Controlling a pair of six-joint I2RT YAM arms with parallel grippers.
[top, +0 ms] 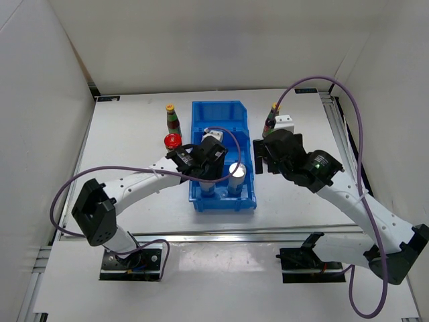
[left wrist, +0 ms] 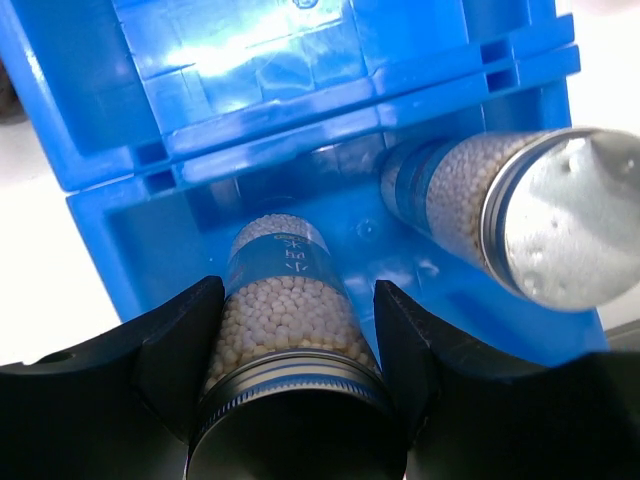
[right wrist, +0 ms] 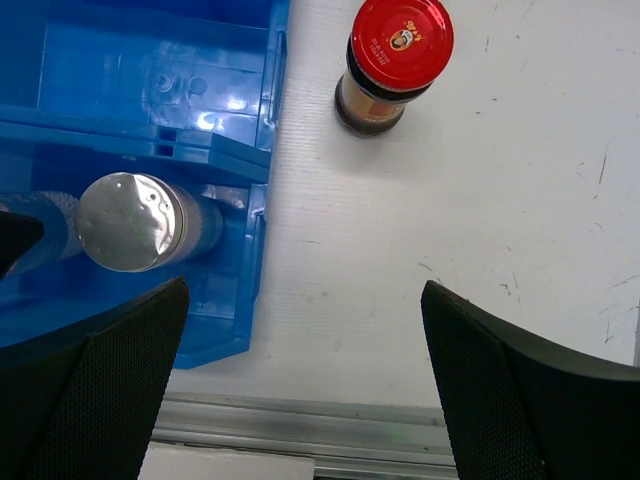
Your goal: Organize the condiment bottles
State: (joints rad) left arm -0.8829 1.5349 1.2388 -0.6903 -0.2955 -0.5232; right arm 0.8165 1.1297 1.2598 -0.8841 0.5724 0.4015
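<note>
Left fingers (left wrist: 170,350) clamp a white silver-topped cylinder (left wrist: 290,320) in the near compartment of the blue bin (left wrist: 100,230), right fingers (right wrist: 110,390) hang wide open, so a crooked release could tip it into the 2nd cylinder (left wrist: 500,210).

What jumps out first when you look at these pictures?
The bright blue bin in the middle of the table stands out most. The left hand grips a white bottle in its near compartment, with a twin bottle beside it. The right hand hangs open over the table right of the bin, near a red-lidded jar.
</note>
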